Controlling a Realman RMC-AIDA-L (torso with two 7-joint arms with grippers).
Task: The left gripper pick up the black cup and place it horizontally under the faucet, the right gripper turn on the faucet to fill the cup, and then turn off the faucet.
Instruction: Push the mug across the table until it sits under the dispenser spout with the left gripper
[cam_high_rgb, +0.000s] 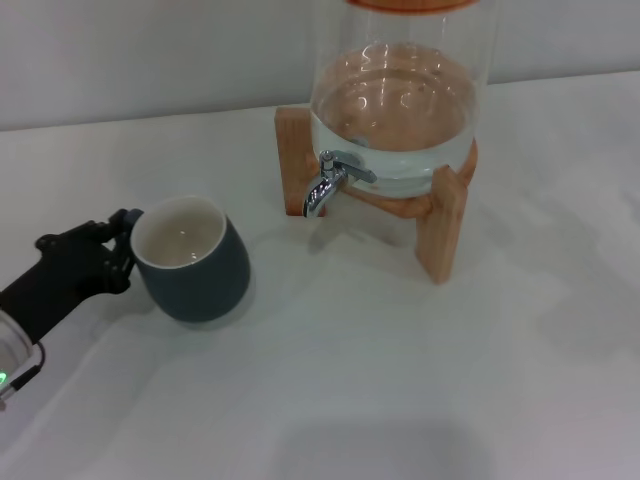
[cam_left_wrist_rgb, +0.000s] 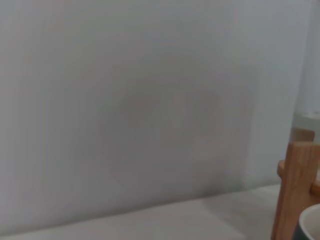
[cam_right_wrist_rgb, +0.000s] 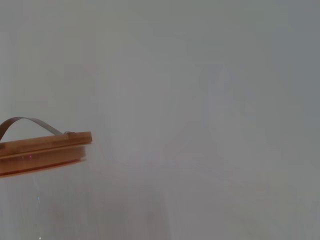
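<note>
The black cup (cam_high_rgb: 196, 268) stands upright on the white table, cream inside showing, left of and nearer than the faucet. My left gripper (cam_high_rgb: 122, 250) is right against the cup's left side, where the handle is hidden behind it; a green light glows on its cuff. The chrome faucet (cam_high_rgb: 328, 181) points down from the glass dispenser (cam_high_rgb: 395, 100), its lever lying back toward the glass. Only a sliver of the cup's rim (cam_left_wrist_rgb: 311, 223) shows in the left wrist view. My right gripper is out of view in every frame.
The dispenser holds water and sits on a wooden stand (cam_high_rgb: 441, 225), whose leg (cam_left_wrist_rgb: 292, 190) also appears in the left wrist view. Its wooden lid (cam_right_wrist_rgb: 42, 150) with a metal handle shows in the right wrist view. A white wall runs behind.
</note>
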